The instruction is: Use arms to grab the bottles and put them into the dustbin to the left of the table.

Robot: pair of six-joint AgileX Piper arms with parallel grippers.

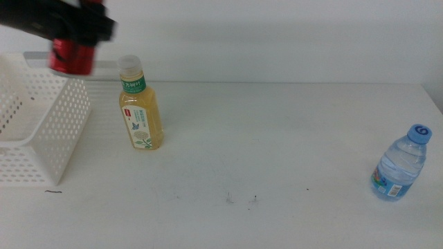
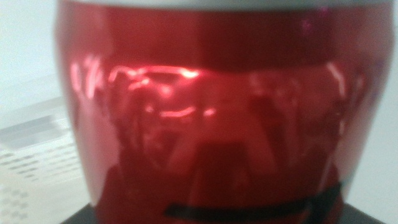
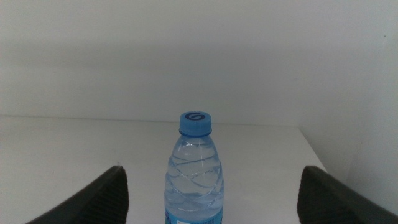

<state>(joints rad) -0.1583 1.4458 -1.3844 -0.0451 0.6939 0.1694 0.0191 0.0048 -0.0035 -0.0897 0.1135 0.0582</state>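
Middle view showing left gripper point(image 1: 77, 34) gripping red can point(image 1: 70, 57) above white dustbin point(image 1: 41, 128), right gripper point(image 3: 211, 186) out of frame, jaws partly open towards water bottle point(image 3: 194, 171), tea bottle point(image 1: 140, 107) standing beside dustbin.

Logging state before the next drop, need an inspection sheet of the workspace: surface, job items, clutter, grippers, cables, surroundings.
Surface: white table, a few small dark specks near the front edge.
Job's things: red can held in the air over the white dustbin at the table's left; yellow tea bottle upright beside the dustbin, apart from it; blue-capped water bottle upright near the right edge.
Clutter: nothing seen.
Grippers: left gripper shut on the can above the dustbin; right gripper open, in front of the water bottle, the bottle ahead of its fingers, no contact visible.
Cables: nothing seen.
Surroundings: plain white wall behind the table.
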